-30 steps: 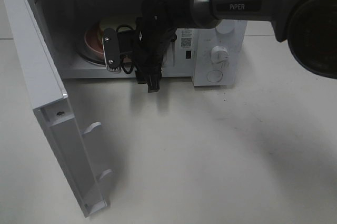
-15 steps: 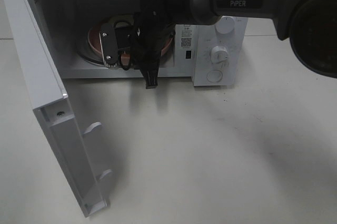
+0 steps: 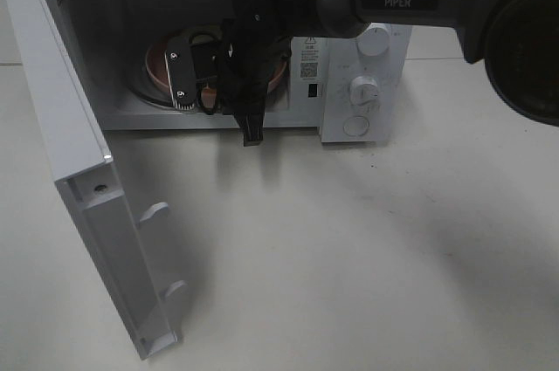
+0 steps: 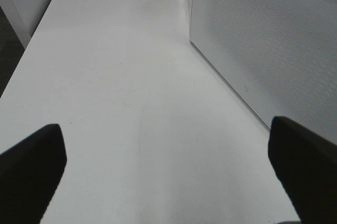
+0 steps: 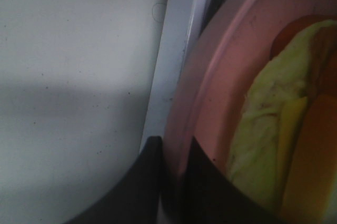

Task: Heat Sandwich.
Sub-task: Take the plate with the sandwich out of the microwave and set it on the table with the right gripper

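Two end effectors: the right end effector [image 5: 172, 150] pinches the pink plate [image 5: 221, 71] rim, sandwich [image 5: 268, 129] on it, inside the microwave [image 3: 367, 83]; the left end effector [image 4: 168, 166] gapes wide over bare tabletop [image 4: 121, 76].

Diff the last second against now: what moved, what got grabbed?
The right claw went further into the microwave and closed on the rim of the pink plate, which carries the sandwich. More of the plate now shows in the high view than a second ago. Unchanged: microwave door stays swung open, left claw stays open over the table.
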